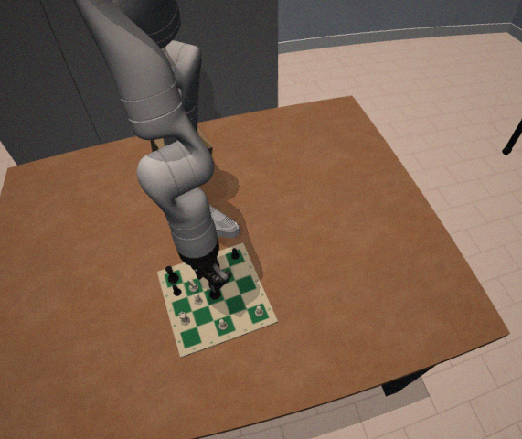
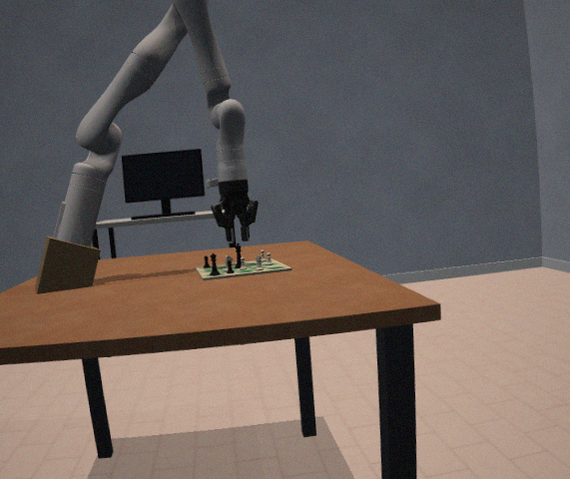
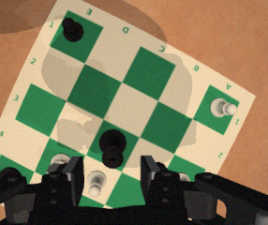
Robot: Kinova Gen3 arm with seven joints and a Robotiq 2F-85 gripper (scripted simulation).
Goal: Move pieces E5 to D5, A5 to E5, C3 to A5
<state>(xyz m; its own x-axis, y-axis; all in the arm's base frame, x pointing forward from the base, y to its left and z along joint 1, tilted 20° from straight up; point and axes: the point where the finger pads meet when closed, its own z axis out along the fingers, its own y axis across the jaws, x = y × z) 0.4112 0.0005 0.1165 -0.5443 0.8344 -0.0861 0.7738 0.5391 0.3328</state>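
The C3 piece, a tall black one (image 1: pixel 214 294) (image 2: pixel 238 256) (image 3: pixel 112 142), stands upright on its green square. My gripper (image 1: pixel 218 280) (image 2: pixel 237 235) (image 3: pixel 111 170) is part open and empty above it, fingertips clear of its top. A tall black piece (image 1: pixel 172 276) (image 2: pixel 214 265) stands on E5; the wrist view shows only part of it. A short black piece (image 1: pixel 176 291) (image 2: pixel 230 265) stands upright on D5. Square A5 (image 1: pixel 191 337) is bare green. The lower part of the wrist view is hidden by the fingers.
The board (image 1: pixel 181 351) (image 3: pixel 35 77) also holds white pieces on D4 (image 1: pixel 193 285), C4 (image 1: pixel 197 299) (image 3: pixel 96 179), B5 (image 1: pixel 184 318), A3 (image 1: pixel 223 324) and A1 (image 1: pixel 259 311) (image 3: pixel 219 108). A black pawn (image 1: pixel 235 254) (image 2: pixel 206 261) (image 3: pixel 73 31) stands on E1.
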